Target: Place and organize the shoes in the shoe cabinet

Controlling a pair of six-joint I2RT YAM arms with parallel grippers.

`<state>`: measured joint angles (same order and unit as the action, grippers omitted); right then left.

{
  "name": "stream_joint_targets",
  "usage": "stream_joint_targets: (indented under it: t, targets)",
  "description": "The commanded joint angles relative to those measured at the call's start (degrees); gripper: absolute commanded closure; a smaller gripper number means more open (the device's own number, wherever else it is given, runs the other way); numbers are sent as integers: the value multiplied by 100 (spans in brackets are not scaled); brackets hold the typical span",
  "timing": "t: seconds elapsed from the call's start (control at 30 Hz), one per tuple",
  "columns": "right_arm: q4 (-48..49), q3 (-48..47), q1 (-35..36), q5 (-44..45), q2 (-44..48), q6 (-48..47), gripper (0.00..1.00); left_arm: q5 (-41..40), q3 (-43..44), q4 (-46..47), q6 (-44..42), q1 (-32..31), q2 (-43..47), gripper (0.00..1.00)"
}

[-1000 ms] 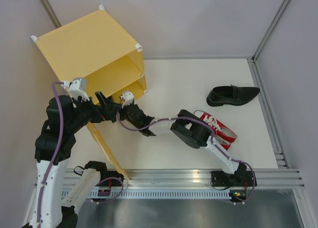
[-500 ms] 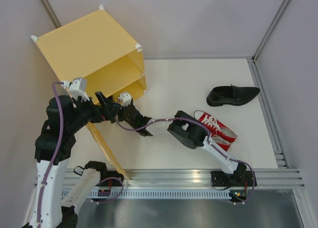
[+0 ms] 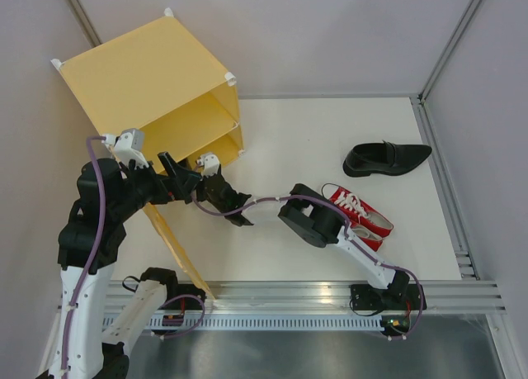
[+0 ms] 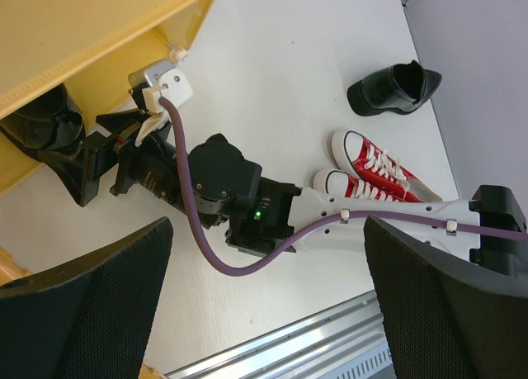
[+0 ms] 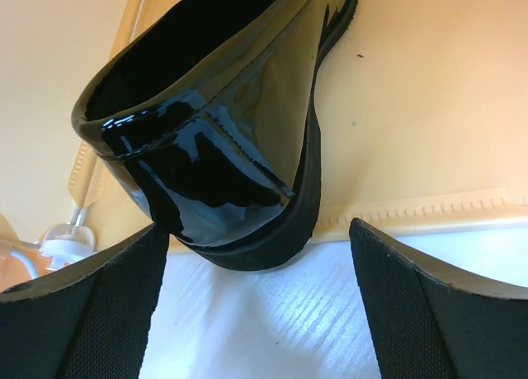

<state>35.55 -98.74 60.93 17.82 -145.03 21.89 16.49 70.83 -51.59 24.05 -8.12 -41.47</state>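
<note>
Nearest me, the left gripper (image 4: 264,313) hangs with its jaws wide and empty, beside the open yellow door panel (image 3: 169,234). Past it, the right gripper (image 5: 257,309) is spread wide at the mouth of the yellow-orange cube cabinet (image 3: 140,73). It holds nothing and flanks a glossy black leather loafer (image 5: 214,139) in what looks like the lower compartment, heel overhanging the lip. I'd judge this shoe not fully placed yet. Next it needs a nudge inward, then the arm should back straight out between door and cabinet. The red canvas sneakers (image 3: 360,214) and the other black loafer (image 3: 386,158) lie farther right on the white table (image 3: 297,131), with room around them.
</note>
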Motion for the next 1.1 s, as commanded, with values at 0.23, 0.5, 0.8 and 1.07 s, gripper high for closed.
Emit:
stream_joint_targets:
  t: [0.23,0.5,0.8,1.07]
  targets:
    - [-110,-234,-336,476,256,122,18,-199,-113,18,-50,21,17,0]
    - [-110,-312,-380,292,212,0,19,-190,-131,18,-41,21,16,0]
    - [-250,-690,-450,90,-25,26,22,-199,-113,18,-41,21,25,0]
    - [-294,-717,-494,-121,-43,35,20,-199,-122,9,-67,21,43,0]
